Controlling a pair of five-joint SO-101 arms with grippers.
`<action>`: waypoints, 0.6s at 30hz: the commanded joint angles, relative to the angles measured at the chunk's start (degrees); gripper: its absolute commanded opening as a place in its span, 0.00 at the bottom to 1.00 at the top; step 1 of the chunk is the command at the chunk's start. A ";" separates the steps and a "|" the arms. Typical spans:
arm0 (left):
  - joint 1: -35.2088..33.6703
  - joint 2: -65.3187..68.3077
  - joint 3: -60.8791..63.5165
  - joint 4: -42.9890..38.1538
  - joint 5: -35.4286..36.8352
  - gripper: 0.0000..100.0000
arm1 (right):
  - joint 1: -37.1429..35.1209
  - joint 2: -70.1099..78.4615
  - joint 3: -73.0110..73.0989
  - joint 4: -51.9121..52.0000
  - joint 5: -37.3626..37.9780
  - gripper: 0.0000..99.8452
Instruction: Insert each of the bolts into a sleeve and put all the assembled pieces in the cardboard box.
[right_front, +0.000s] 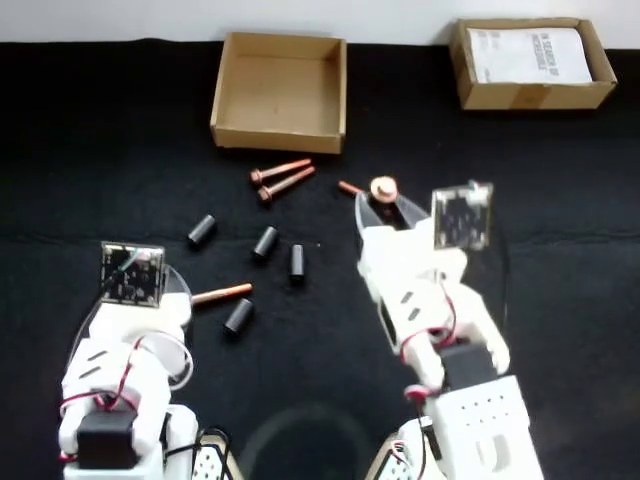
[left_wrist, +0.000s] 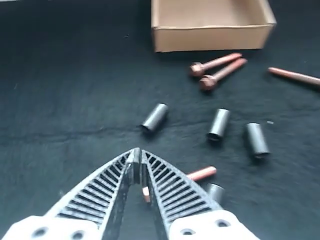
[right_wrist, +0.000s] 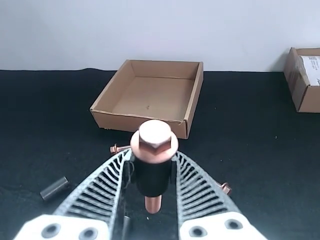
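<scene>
My right gripper (right_wrist: 152, 172) (right_front: 383, 207) is shut on a dark sleeve (right_wrist: 151, 176) with a copper bolt (right_wrist: 154, 137) through it, held upright above the mat in front of the open cardboard box (right_wrist: 145, 120) (right_front: 278, 135). My left gripper (left_wrist: 136, 159) is shut with nothing in it, above a loose bolt (left_wrist: 201, 174) (right_front: 222, 293) and a sleeve (left_wrist: 215, 192) (right_front: 238, 316). Three more sleeves (right_front: 202, 230) (right_front: 265, 243) (right_front: 297, 262) lie mid-mat. Two bolts (right_front: 282, 172) (right_front: 287, 184) lie near the box, and a third bolt (right_front: 349, 187) lies beside the right gripper.
A second cardboard box (right_front: 530, 90) holding a printed sheet stands at the back right. The black mat (right_front: 560, 300) covers the table. Both arm bases stand at the near edge.
</scene>
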 joint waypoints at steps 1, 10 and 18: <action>-4.35 -0.48 5.32 -7.21 -0.44 0.03 | 0.57 9.10 -10.24 -0.31 -0.09 0.01; -10.95 -0.40 19.91 -25.23 -0.09 0.03 | 1.36 39.60 -41.10 -5.58 6.77 0.01; -10.95 -0.04 20.00 -21.89 -0.09 0.03 | 0.04 65.54 -68.97 -5.58 7.12 0.01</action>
